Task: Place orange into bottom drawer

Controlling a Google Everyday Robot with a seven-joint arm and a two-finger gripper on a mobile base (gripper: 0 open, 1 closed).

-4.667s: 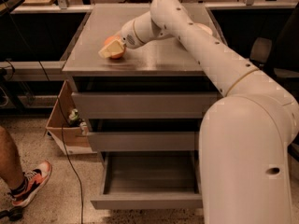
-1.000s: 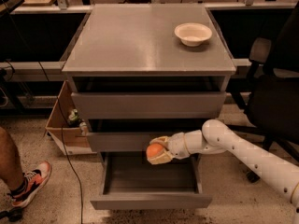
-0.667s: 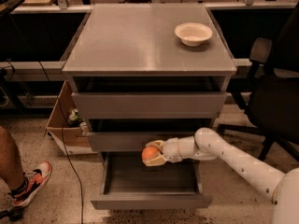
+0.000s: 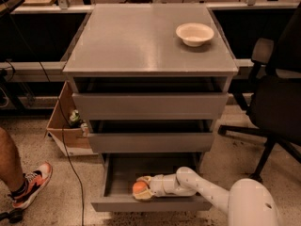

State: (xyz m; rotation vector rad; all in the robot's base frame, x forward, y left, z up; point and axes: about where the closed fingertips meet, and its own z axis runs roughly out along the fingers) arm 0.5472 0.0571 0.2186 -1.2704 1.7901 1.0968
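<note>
The orange [image 4: 138,188] sits low inside the open bottom drawer [image 4: 123,171], at the left-centre of the tray and just behind its front wall. The gripper [image 4: 142,189] is clenched around the orange, with one tan finger above the fruit and one below it. The gripper is down in the drawer too, reaching in from the right. The white arm [image 4: 197,185] crosses the drawer's right front corner, so that side is crowded. The back and left of the tray are bare grey floor with room around the fruit.

The middle drawer [image 4: 150,142] overhangs the rear of the tray, leaving only the pulled-out front part open from above. The cabinet [image 4: 141,41] has a white bowl [image 4: 194,34] near the back right corner of its top. A black chair [image 4: 275,98] stands close on the right, and a cardboard box [image 4: 63,128] and a person's shoe [image 4: 32,184] lie to the left.

A moment ago the gripper held the orange higher, level with the middle drawer's front. It has since come down into the tray. The bowl has not moved.
</note>
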